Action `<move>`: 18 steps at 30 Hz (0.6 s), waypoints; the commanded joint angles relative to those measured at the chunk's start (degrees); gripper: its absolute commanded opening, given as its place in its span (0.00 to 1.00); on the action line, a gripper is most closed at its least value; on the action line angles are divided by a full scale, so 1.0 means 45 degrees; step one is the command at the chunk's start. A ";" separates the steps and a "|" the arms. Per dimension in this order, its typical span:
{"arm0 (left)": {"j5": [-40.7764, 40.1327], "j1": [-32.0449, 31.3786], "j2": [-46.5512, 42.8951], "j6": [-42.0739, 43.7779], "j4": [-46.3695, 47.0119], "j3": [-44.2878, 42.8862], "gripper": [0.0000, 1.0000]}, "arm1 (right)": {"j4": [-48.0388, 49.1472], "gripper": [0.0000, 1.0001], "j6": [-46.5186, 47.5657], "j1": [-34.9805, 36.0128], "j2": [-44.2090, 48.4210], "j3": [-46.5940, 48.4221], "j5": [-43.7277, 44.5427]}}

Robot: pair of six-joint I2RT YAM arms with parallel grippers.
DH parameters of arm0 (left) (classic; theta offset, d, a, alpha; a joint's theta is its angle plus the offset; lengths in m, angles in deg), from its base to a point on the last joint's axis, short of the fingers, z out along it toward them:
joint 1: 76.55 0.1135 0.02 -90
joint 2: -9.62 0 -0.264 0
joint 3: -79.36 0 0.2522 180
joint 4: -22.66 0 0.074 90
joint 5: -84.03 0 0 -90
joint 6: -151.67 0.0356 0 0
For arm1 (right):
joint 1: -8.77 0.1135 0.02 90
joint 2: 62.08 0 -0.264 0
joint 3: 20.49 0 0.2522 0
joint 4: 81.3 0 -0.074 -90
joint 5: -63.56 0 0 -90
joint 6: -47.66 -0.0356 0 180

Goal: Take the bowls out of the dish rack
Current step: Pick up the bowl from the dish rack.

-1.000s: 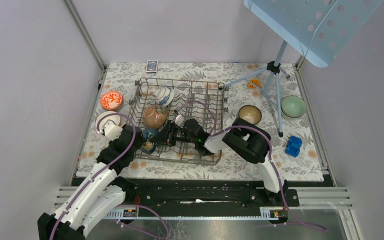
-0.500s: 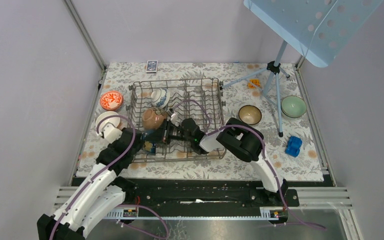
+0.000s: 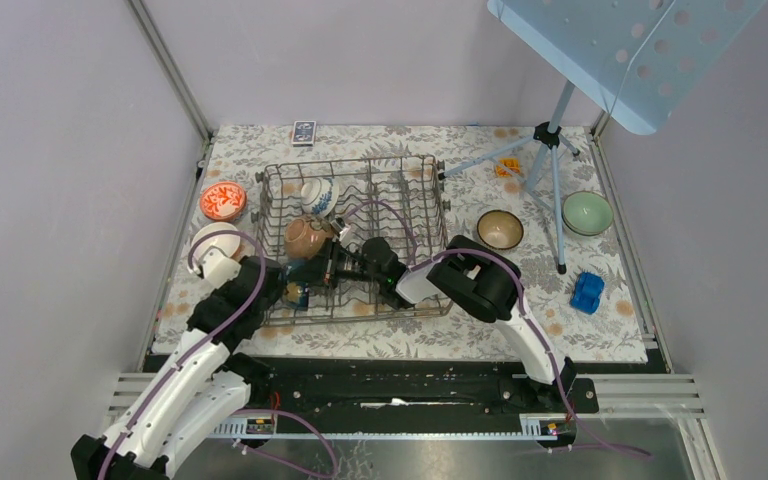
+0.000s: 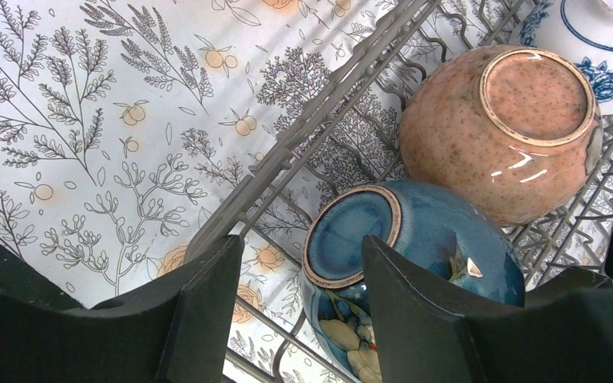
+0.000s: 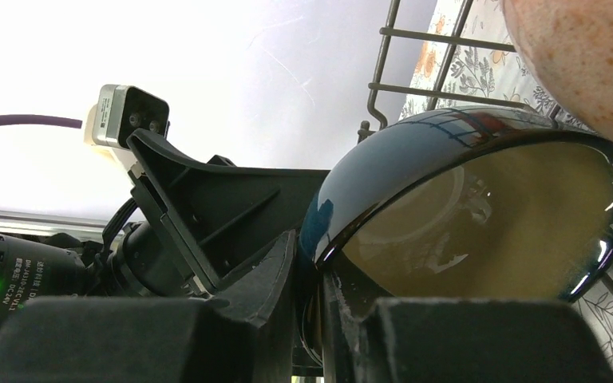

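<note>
Easing the blue glazed bowl [image 4: 415, 239] out of the dish rack [image 3: 400, 200] — grip made, lift likely next.

Pinched at the rim by the right gripper [image 5: 311, 287], lying tipped in the rack's near-left corner; overhung by the left gripper [image 4: 299, 251], fingers spread, contact hard to tell. Calls for a slow rise clear of the tines and of the speckled pink bowl [image 4: 511, 128] just beside. Counted in the rack: three, including the blue-and-white bowl [image 3: 318, 193] at the back. Counted out on the floral mat [image 3: 460, 335]: four — orange-patterned bowl [image 3: 222, 201], white bowl [image 3: 205, 238], brown bowl [image 3: 499, 228], green bowl [image 3: 587, 212].
</note>
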 commanded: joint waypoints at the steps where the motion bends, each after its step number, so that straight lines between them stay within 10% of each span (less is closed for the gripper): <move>1: 0.0288 -0.0149 -0.0129 -0.0160 0.0003 -0.0841 0.62 | 0.1858 0.00 -0.0576 0.0151 0.0085 0.0850 -0.0566; 18: 0.0043 -0.0163 -0.0210 0.0644 -0.1070 -0.3970 0.84 | 0.2312 0.00 -0.0787 0.0147 0.1214 0.1097 -0.1324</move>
